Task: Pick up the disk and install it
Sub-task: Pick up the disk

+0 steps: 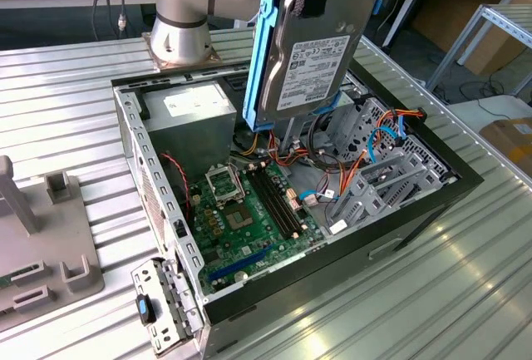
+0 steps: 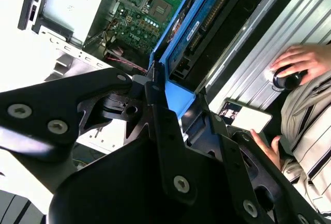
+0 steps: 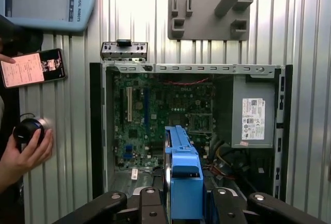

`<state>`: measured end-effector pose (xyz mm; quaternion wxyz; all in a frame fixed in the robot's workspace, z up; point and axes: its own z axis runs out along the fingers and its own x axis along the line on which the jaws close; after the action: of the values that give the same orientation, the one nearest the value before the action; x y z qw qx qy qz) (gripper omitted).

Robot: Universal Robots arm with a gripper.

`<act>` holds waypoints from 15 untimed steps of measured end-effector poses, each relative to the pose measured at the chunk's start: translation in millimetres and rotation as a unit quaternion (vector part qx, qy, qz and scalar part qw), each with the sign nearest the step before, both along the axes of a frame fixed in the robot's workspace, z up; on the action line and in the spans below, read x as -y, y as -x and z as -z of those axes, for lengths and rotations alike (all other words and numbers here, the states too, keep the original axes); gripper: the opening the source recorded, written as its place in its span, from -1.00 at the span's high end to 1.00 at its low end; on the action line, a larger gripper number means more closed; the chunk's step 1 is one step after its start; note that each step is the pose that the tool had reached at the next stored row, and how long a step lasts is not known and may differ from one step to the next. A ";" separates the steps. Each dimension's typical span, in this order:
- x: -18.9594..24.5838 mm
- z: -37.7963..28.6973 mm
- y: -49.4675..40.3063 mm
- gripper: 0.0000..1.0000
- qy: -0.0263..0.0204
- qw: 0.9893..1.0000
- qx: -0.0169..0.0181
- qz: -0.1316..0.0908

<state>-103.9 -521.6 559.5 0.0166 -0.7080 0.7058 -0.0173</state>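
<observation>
- While the disk [image 1: 312,52] is held on edge above the open computer case [image 1: 133,144] in the exterior view, the cables [image 1: 384,137] could be snagged on descent.
- In the second wrist view, the fingers [image 2: 164,131] are clamped on its blue carrier; it could be twisted loose.
- In the first wrist view, a person's hand [image 3: 23,157] near the case could be struck.

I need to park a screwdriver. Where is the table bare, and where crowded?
Bare table runs beside the computer case, at the exterior view's right. Inside the case, cables crowd the drive cage under the disk the gripper holds.
</observation>
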 end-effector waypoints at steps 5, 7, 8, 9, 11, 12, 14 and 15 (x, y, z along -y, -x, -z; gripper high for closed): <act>1.0 2.8 0.0 0.26 0.000 1.000 0.000 0.000; 2.5 4.5 -0.1 0.26 0.000 1.000 0.000 0.000; 3.8 6.3 -0.1 0.26 0.000 1.000 0.000 0.000; 4.9 7.6 0.0 0.26 0.000 1.000 0.000 0.000; 12.0 10.7 -0.1 0.26 0.000 1.000 0.000 0.000; 20.9 12.0 -0.3 0.26 0.000 1.000 0.000 0.000; 25.0 12.8 -0.4 0.26 0.000 1.000 0.000 0.001; 26.4 13.2 -0.4 0.26 0.000 1.000 0.000 0.002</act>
<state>-103.5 -547.9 546.3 0.0166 -0.7067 0.7071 -0.0174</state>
